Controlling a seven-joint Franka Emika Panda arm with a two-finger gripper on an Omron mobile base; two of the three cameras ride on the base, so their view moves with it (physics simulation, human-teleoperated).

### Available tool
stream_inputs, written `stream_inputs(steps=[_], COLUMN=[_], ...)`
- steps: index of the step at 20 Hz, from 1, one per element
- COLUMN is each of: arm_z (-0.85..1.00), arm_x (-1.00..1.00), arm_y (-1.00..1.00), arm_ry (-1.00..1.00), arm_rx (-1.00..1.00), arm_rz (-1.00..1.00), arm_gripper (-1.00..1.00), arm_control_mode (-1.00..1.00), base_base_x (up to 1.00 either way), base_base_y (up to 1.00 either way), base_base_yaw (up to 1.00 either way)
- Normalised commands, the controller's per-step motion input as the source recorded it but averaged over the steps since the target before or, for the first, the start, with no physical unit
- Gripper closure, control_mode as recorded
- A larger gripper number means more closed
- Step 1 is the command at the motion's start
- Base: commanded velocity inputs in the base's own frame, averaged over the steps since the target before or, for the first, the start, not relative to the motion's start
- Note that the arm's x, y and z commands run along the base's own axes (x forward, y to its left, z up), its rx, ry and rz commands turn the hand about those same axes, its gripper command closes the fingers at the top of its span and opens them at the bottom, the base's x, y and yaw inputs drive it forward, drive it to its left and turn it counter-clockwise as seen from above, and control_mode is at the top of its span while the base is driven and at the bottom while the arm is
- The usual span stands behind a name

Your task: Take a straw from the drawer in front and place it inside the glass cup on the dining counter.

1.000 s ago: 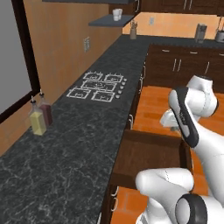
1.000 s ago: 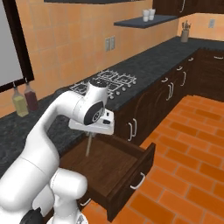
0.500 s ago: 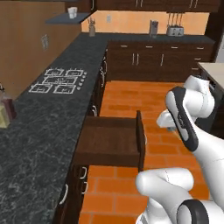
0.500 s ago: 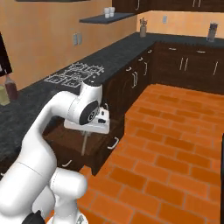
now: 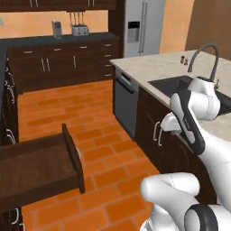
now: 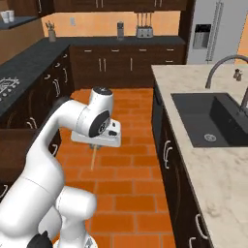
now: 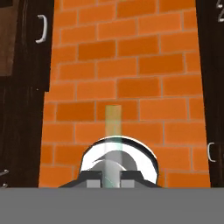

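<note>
fingers (image 7: 112, 178) pinched on straw (image 7: 113, 124), hanging above brick floor (image 7: 144, 65)

Two base views from behind the white arm, left and right, looking forward and down, sharing the orange brick floor (image 5: 103, 135) and beige marble island top (image 6: 193, 82). Hand view aimed straight down, close over that floor.

Dining counter (image 6: 213, 160): dark sink (image 6: 208, 121), arched faucet (image 6: 220, 65).

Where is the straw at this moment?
The straw hangs down from the shut gripper, above the orange brick floor in the right base view, between the open drawer and the counter with the sink.
</note>
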Motion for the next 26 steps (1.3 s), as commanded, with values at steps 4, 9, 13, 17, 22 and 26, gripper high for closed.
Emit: stream_inputs(steps=[4, 9, 13, 17, 22, 26], arm_z=[0.0, 0.0, 0.0, 0.0, 0.0, 0.0], arm_x=[0.0, 0.0, 0.0, 0.0, 0.0, 0.0], arm_y=[0.0, 0.0, 0.0, 0.0, 0.0, 0.0], arm_ry=[0.0, 0.0, 0.0, 0.0, 0.0, 0.0], arm_rx=[0.0, 0.0, 0.0, 0.0, 0.0, 0.0], arm_rz=[0.0, 0.0, 0.0, 0.0, 0.0, 0.0], arm_gripper=[1.0, 1.0, 1.0, 1.0, 1.0, 1.0], arm_control_mode=[1.0, 1.0, 1.0, 1.0, 1.0, 1.0], base_base_x=[-1.0, -1.0, -0.98, -0.15, 0.18, 0.02], base_base_y=[-0.31, -0.56, -0.68, -0.95, -1.0, -1.0], base_base_yaw=[-0.38, -0.2, -0.12, 0.01, 0.16, 0.13])
